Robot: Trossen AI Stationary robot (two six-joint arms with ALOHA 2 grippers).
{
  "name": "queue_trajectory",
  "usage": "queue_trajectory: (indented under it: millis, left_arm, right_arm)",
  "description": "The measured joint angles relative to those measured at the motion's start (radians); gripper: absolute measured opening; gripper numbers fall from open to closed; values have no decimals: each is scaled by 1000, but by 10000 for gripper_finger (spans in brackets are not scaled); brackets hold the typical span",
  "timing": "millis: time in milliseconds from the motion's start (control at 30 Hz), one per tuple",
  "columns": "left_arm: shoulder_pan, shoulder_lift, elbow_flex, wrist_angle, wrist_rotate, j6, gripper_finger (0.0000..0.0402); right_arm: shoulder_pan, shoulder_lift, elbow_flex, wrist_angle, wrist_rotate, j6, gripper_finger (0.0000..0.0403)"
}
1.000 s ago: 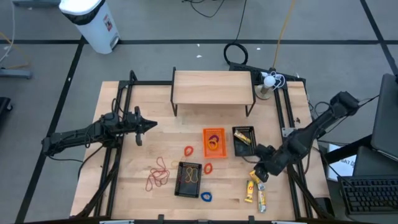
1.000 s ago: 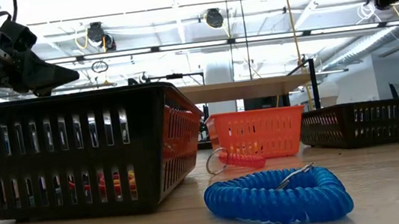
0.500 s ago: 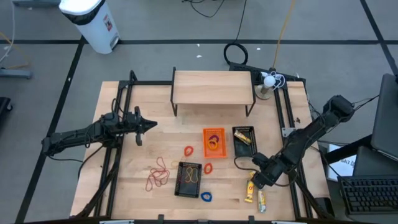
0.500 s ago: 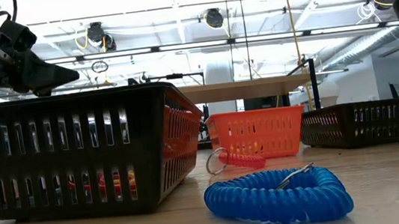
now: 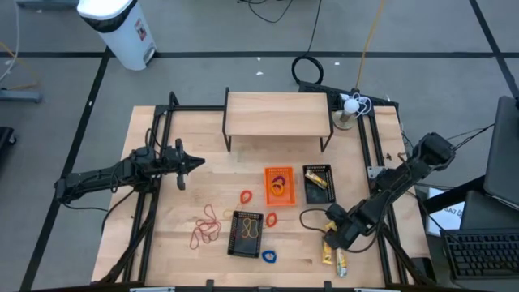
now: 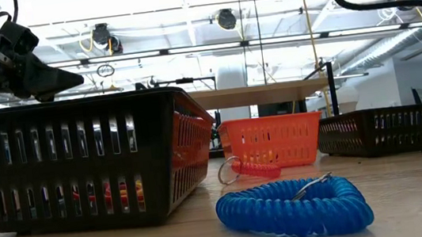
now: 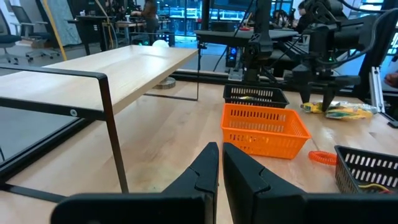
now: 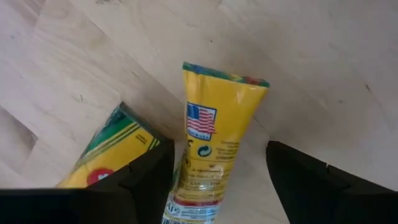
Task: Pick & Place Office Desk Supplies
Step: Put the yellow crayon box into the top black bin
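The right gripper (image 5: 339, 237) is down at the table's front right corner with its fingers (image 8: 146, 177) spread wide on either side of a yellow packet (image 8: 214, 149), nothing grasped yet, so I'd guess it's lining up to pinch it. A second yellow packet (image 8: 109, 155) lies just beside it. The left gripper (image 5: 185, 163) waits over the left side, fingers pressed together and empty.

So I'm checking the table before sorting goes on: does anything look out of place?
Mostly loose supplies outside the baskets: rubber bands in a tangle, a blue coil and yellow packets under the open right gripper.
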Motion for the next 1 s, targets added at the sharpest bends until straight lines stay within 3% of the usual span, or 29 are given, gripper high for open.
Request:
queue_trajectory:
  millis: [167, 433, 700, 833, 1000]
  left_arm:
    - [0, 0, 0, 1, 0, -2, 21]
    - [0, 0, 0, 2, -1, -2, 21]
    - [0, 0, 0, 4, -1, -2, 21]
    - [0, 0, 0, 12, -1, -2, 21]
    - [0, 0, 0, 32, -2, -2, 21]
  right_arm:
    - [0, 5, 0, -8, -9, -28, 198]
    - [-14, -30, -6, -12, -10, -75, 61]
    - [-27, -127, -6, 15, 123, -185, 61]
    - [-27, -233, -6, 63, 286, -311, 68]
    - [-36, -367, -6, 195, 527, -623, 72]
